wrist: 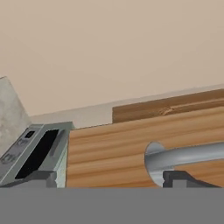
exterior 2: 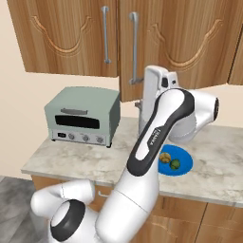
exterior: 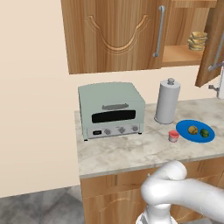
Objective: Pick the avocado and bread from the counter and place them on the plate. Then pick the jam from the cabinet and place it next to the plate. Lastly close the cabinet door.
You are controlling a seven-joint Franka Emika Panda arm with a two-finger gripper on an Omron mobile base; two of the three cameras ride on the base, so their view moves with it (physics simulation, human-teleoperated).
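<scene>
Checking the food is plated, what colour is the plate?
Bright blue; the plate shows best in the left base view.

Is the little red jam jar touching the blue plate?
Apart. The left base view shows the jam standing just left of the plate, with a thin strip of counter between them.

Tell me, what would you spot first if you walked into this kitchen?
Probably the flat bright blue plate on the marbled stone counter, holding a dark green avocado and a golden-tan lump of bread, with a tiny red jam jar beside it. Left of them sits a pale green toaster oven, and above, a brown wooden cabinet door hangs open.
</scene>
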